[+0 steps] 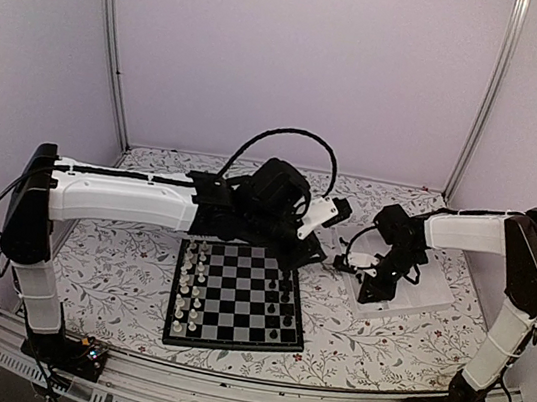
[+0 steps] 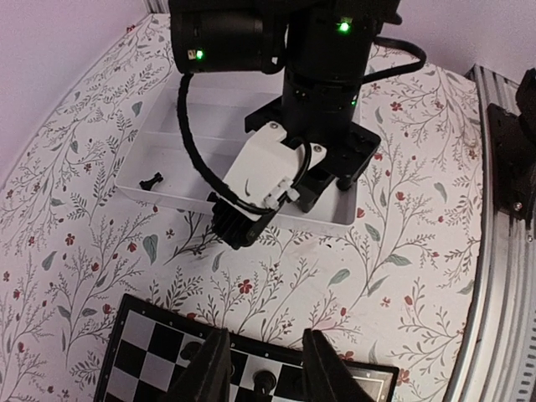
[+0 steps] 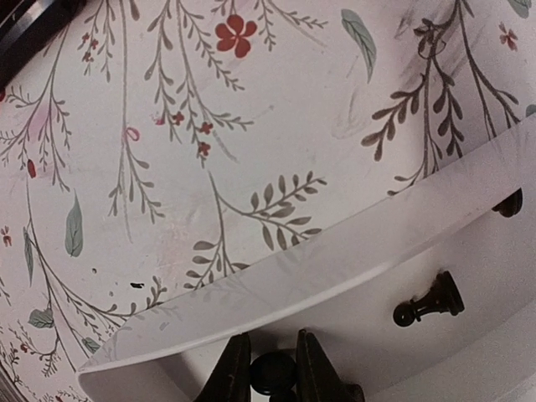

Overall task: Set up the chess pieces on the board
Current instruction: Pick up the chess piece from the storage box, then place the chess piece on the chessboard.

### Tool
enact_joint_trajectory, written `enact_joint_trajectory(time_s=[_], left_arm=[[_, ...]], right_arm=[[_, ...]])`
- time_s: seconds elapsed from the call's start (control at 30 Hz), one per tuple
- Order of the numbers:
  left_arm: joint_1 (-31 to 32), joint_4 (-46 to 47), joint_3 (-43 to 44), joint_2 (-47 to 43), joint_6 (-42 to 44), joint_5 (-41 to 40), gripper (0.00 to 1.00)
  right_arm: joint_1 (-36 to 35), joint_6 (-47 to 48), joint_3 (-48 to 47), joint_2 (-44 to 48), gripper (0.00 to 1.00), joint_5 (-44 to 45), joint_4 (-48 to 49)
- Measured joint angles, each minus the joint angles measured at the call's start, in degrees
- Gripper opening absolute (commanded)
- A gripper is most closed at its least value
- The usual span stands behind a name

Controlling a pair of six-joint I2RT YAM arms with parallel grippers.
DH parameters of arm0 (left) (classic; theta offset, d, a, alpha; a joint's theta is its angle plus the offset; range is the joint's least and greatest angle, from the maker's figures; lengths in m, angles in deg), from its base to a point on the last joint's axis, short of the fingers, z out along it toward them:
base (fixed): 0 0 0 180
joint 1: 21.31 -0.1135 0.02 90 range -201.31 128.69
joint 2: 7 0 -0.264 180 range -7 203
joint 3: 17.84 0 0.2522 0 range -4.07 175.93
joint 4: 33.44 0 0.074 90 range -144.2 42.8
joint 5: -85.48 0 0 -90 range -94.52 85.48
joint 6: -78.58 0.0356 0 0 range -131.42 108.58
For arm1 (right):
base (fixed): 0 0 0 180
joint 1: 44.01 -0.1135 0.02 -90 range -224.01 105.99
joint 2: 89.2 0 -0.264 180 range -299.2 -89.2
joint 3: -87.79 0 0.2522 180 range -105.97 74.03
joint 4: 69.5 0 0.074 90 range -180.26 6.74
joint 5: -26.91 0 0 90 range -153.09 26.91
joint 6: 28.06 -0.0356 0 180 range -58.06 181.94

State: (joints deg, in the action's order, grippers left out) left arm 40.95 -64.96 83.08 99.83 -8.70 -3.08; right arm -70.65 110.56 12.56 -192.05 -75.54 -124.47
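The board [image 1: 232,309] lies in front of the arms, with white chessmen [image 1: 189,290] along its left side and a few black chess pieces [image 1: 278,312] on its right side. My left gripper [image 1: 307,253] hovers over the board's far right corner. In the left wrist view it [image 2: 266,370] is open, its fingers either side of a standing black piece [image 2: 266,382] without touching it. My right gripper [image 1: 368,285] is down in the white tray [image 1: 427,290]. In its wrist view it [image 3: 272,368] is shut on a round-topped black piece [image 3: 272,373].
Another black piece [image 3: 429,301] lies on its side in the tray [image 3: 335,272], and a third [image 3: 508,203] shows at the right edge. The left wrist view shows one lying piece [image 2: 152,179] in the tray [image 2: 193,201]. The floral tablecloth [image 1: 136,272] surrounds the board.
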Motion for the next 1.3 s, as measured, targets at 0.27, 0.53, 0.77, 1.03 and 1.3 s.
enact_joint_trajectory(time_s=[0.27,0.53,0.77,1.03,1.3], left_arm=[[-0.81,0.33,-0.92,-0.83,-0.04,-0.2,0.33],[-0.96,14.19,-8.0,-2.67,-4.57,-5.55,0.38],[-0.59,40.04,-16.24,-1.25,-11.67,-10.93,0.41],[-0.5,52.04,-11.17,5.09,-16.09,-9.31,0.43],[-0.5,54.82,-11.17,7.23,-19.56,-7.26,0.41]], right_arm=[[0.46,-4.24,-5.05,-0.04,0.11,-2.36,-4.66],[5.95,-13.0,-18.88,-0.04,0.11,-21.38,-8.46],[9.46,-23.17,-21.7,-0.02,0.1,-40.87,-4.59],[9.18,-31.5,-21.73,1.31,0.11,-53.0,1.79],[9.18,-35.58,-21.7,2.99,0.12,-58.29,5.4]])
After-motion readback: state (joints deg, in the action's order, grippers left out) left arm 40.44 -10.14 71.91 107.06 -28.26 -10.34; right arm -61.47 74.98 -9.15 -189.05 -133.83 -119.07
